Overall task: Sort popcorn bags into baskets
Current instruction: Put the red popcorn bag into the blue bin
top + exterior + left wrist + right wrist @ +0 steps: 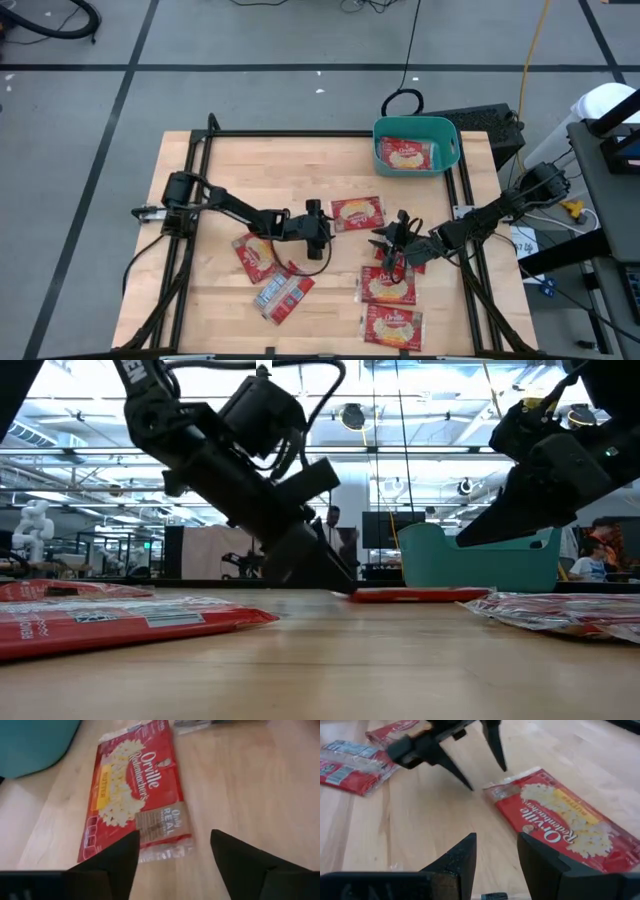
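Near edge of the table (200, 180): several popcorn bags (392, 327) are lying flat and untouched, two face-up on the right, one label-side-up (284, 297) on the left, one more (256, 257) partly under the left arm. They are being left spread out singly, likely so each can be taken alone.

Mid-table: the left gripper (322, 226) is being held low, jaws spread and empty, tips aimed at the short end of the centre bag (131, 795), which is lying flat just beyond them. Left wrist view puts the bag's clear sealed edge between the two fingers (112, 865), not touched. Low flat approach probably because a flat packet can only be pinched by its edge.

The right gripper (398, 236) is being held close beside it, jaws part-open, nothing gripped, facing the same bag from the other side.

Far right corner: the teal basket (446, 136) is being used as the drop point; one bag (405, 155) is already lying flat inside.
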{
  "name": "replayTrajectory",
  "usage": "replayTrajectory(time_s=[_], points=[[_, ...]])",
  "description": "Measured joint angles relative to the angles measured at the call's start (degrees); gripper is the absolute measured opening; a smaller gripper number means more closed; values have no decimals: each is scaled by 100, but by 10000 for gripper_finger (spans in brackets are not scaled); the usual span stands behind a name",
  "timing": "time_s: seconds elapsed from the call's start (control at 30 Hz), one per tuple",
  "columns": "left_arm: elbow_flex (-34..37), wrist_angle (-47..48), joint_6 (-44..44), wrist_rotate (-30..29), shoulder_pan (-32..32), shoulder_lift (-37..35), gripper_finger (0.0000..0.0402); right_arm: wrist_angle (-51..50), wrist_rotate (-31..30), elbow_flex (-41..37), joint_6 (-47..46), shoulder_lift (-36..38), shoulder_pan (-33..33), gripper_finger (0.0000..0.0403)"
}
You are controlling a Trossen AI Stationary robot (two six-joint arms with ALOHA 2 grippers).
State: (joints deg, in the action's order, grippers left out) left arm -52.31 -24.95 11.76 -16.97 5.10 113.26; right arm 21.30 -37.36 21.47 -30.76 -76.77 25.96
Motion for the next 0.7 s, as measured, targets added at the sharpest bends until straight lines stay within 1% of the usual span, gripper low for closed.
replayTrajectory(time_s=[0.1,0.17,0.33,0.6,0.63,0.7], points=[[1,115,-92,41,-190,61,217,14,6,0,11,0,0,134],[-5,211,-177,210,-325,95,196,26,9,0,44,0,0,134],[-11,328,-189,291,-509,85,130,28,11,0,39,0,0,134],[2,232,526,170,-546,102,17,230,13,0,39,0,0,134],[2,228,566,169,-553,102,9,279,13,0,44,0,0,134],[4,197,633,164,-557,102,6,392,13,0,77,0,0,134]])
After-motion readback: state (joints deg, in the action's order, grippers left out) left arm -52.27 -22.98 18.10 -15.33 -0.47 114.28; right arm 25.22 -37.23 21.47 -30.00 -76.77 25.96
